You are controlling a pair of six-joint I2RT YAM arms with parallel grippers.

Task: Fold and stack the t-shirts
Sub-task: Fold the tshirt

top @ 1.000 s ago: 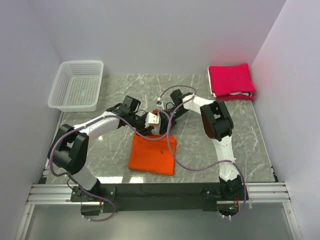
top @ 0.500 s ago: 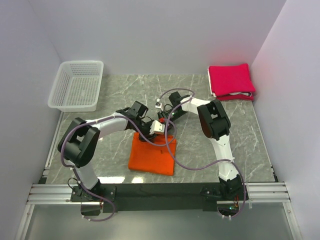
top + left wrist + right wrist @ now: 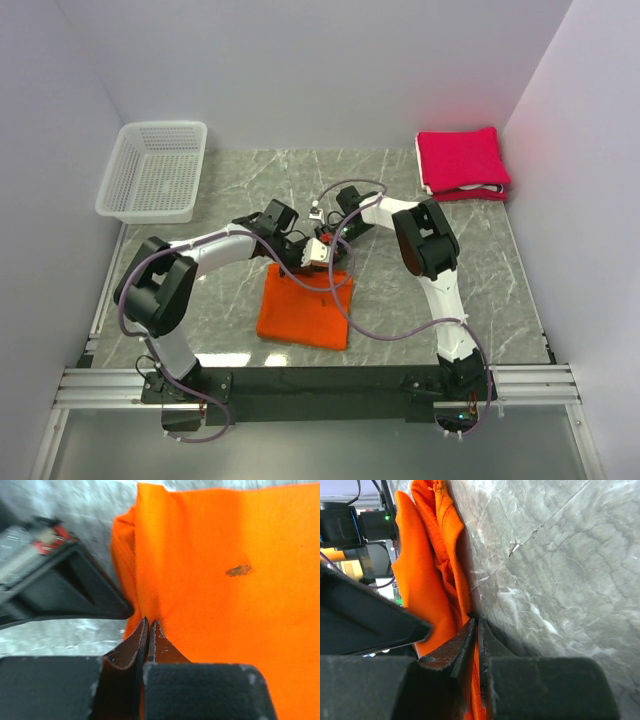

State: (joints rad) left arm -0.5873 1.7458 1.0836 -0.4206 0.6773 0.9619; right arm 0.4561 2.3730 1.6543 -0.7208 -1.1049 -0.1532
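Observation:
The bright orange t-shirt point(image 3: 305, 310) lies folded into a rough rectangle on the marble table, in front of both arms. My left gripper point(image 3: 303, 256) and right gripper point(image 3: 324, 243) meet at its far edge, almost touching each other. In the left wrist view the jaws point(image 3: 149, 622) are pressed together at the shirt's point(image 3: 220, 580) folded edge, with a sliver of orange between them. In the right wrist view the jaws point(image 3: 475, 622) are shut with orange cloth point(image 3: 427, 580) pinched between them, low on the table. The crimson-pink stack point(image 3: 462, 160), with a white layer in it, lies at the far right.
A white plastic mesh basket point(image 3: 155, 170) stands at the far left. Purple cables loop over the orange shirt's right side point(image 3: 340, 315). Walls close in the table on the left, back and right.
My left gripper has come down onto the orange shirt's far edge next to the right gripper. The right gripper shifted slightly toward it. The shirt has stayed flat.

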